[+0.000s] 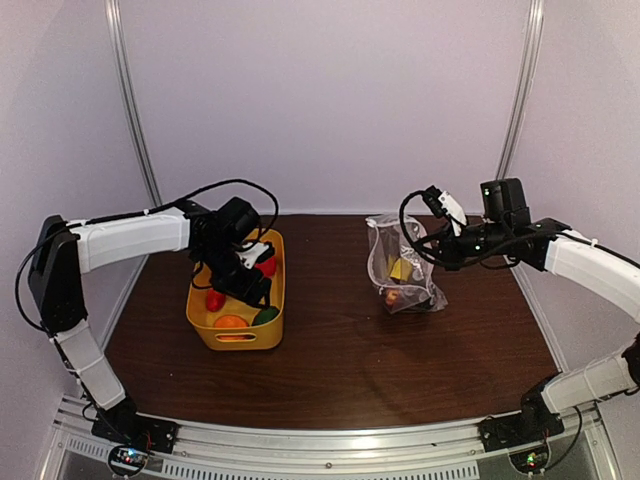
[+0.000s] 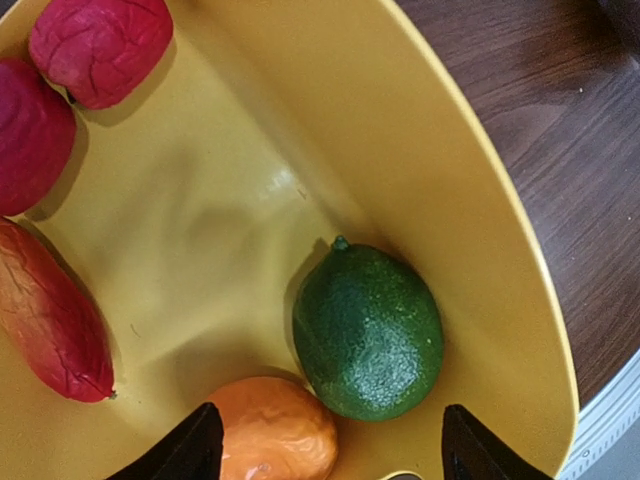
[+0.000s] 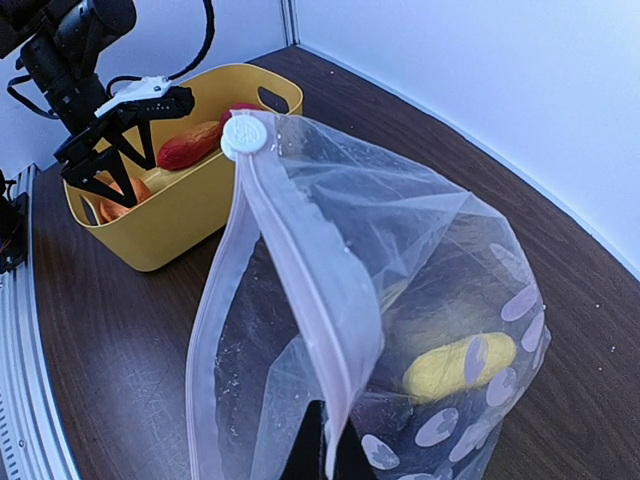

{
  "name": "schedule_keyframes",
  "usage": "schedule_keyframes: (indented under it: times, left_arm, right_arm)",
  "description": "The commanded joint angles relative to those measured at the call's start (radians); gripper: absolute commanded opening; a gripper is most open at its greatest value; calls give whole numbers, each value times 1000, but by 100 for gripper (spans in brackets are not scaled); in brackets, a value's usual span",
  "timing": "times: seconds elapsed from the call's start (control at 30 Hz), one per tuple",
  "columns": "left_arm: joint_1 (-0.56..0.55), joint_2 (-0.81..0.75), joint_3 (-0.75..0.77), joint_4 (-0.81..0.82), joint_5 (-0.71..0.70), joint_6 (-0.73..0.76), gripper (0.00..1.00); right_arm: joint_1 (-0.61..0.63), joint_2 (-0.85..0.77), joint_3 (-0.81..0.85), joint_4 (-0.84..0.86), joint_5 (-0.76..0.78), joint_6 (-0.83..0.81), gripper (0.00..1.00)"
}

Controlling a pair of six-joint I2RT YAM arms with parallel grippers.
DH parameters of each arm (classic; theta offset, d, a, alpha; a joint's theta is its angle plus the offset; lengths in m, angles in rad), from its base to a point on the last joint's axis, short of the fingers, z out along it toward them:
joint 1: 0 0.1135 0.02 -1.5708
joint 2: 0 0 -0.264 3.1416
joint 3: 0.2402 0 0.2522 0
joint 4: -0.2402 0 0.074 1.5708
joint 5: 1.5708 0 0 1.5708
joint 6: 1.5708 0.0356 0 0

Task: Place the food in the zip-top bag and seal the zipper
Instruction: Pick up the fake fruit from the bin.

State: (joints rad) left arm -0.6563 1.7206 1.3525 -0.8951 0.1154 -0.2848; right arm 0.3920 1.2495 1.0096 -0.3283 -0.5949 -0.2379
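Yellow basket [image 1: 237,335] on desk [image 1: 340,370], directly under left jaws; jaws low inside its rim. Zip-top bag [image 1: 380,250] upright at right jaws, well apart from basket; yellow and red food [image 1: 398,275] visible through film.

Left wrist: jaws wide open, gripping nothing. Green lime [image 2: 368,332] just ahead, between the two tips, not touched. Orange fruit [image 2: 275,430] beside one tip, touching lime. Red pieces [image 2: 98,48] farther ahead and to one side, on basket floor.

Right wrist: jaws closed, pinching bag at zipper [image 3: 300,270]. White slider [image 3: 244,136] at far end of strip. Yellow piece [image 3: 460,365] inside bag, beyond jaws.
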Motion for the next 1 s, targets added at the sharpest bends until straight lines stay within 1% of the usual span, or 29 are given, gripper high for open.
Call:
schedule_keyframes:
  times: [0.0,0.07,0.33,0.57,0.7,0.83,0.97]
  left_arm:
    - [-3,39,-23,45,44,0,74]
    - [-3,59,-26,54,60,3,72]
    - [-4,99,-66,128,105,-17,72]
    - [-6,136,-89,149,93,-20,70]
    - [-6,155,-92,159,108,-24,65]
    - [-6,146,-83,151,114,-30,54]
    - [-6,107,-51,112,85,-39,49]
  right_arm:
    - [-5,4,-9,11,-4,-5,0]
    - [-7,5,-9,9,-3,-4,0]
    - [-7,8,-9,9,-2,-4,0]
    - [-7,8,-11,9,-1,-6,0]
    - [-7,8,-11,8,0,-5,0]
    - [-7,5,-11,8,1,-6,0]
    - [-8,1,-12,8,4,-6,0]
